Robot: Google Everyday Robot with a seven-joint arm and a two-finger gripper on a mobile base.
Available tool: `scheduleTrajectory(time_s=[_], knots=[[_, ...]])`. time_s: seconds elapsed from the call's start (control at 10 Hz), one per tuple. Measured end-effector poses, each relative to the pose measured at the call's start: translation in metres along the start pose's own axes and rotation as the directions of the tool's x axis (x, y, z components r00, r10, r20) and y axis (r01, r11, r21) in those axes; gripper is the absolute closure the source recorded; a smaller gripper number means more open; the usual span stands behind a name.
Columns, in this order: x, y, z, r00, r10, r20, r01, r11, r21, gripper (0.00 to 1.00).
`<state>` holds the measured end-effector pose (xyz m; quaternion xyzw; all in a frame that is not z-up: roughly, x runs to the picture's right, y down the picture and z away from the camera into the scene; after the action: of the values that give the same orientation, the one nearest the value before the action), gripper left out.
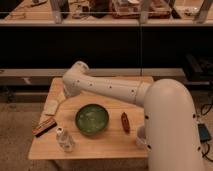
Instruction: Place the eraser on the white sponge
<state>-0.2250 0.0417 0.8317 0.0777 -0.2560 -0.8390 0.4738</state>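
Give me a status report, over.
Tool raised beside white sponge. Eraser flat on table, apart from tool. Close beside eraser: white bottle.

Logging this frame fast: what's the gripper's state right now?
Gripper: state cannot be told; it hangs over the table near the white sponge, and the eraser lies apart from it on the table.

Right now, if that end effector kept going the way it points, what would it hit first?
Likely the white sponge: the end effector hangs well above and beside it, angled down toward it, though depth is unclear.
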Motion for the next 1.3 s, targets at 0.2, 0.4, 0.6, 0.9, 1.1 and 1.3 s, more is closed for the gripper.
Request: scheduleTrajectory(time_s=[0.2,0.4,0.6,0.9,1.1,1.3], knots=[[-0.009,-0.057,0.024,0.977,-0.203,-0.071,0.208,0.976,0.069,0.2],[-0.013,-0.071,0.03,0.964,-0.251,-0.089,0.259,0.962,0.086,0.2],[-0.013,-0.07,0.029,0.964,-0.249,-0.089,0.257,0.963,0.084,0.2],[-0.025,-0.083,0.046,0.957,-0.268,-0.114,0.281,0.952,0.121,0.2],[-0.033,-0.085,0.058,0.949,-0.281,-0.14,0.3,0.944,0.14,0.2],[-0.038,-0.077,0.063,0.942,-0.29,-0.167,0.314,0.939,0.141,0.2]])
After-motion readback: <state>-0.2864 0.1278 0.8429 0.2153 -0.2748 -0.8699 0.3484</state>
